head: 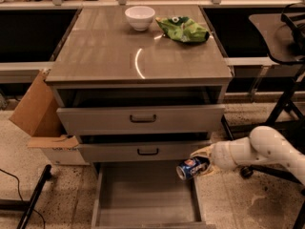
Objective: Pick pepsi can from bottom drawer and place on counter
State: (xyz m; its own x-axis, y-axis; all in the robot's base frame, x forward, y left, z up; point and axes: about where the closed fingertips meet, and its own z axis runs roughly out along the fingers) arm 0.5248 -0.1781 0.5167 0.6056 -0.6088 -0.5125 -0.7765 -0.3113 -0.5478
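Observation:
The pepsi can (191, 168) is dark blue with a red-white logo. It lies on its side in my gripper (200, 164), which is shut on it. I hold it above the right side of the open bottom drawer (143, 194), just under the middle drawer's front. My white arm (259, 151) reaches in from the right. The drawer's grey interior holds nothing else that I can see. The counter (119, 51) is the glossy grey-brown top of the cabinet, well above the can.
A white bowl (140, 17) and a green chip bag (183, 28) sit at the back of the counter. The two upper drawers (143, 119) stand slightly open. A cardboard box (40, 123) stands left of the cabinet. A dark chair (281, 42) stands at the right.

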